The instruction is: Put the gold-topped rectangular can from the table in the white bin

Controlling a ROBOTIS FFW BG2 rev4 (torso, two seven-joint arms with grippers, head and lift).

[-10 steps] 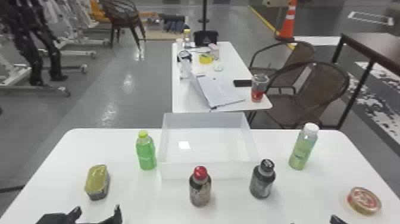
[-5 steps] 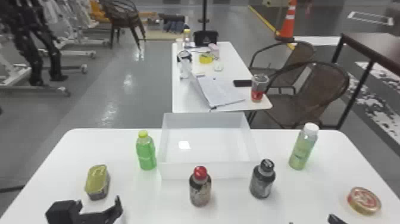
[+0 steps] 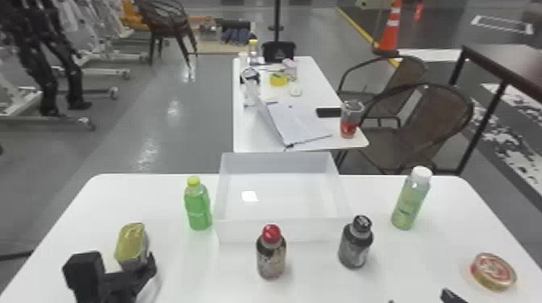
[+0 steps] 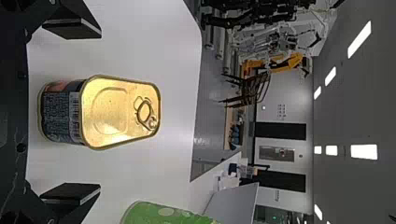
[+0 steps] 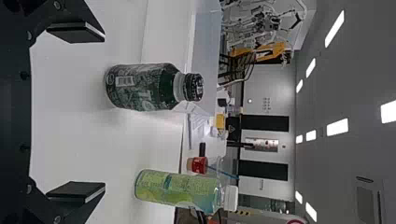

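Likely the approach: left fingers (image 4: 74, 29) wide apart, empty, at six o'clock of the can (image 3: 131, 243); next, straddle and grip it (bin (image 3: 238, 232) at two o'clock).

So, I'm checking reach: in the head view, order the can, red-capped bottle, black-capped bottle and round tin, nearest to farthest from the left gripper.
1. Can, just ahead of left gripper
2. Red-capped bottle, in front of bin
3. Black-capped bottle, further right
4. Round tin, far right
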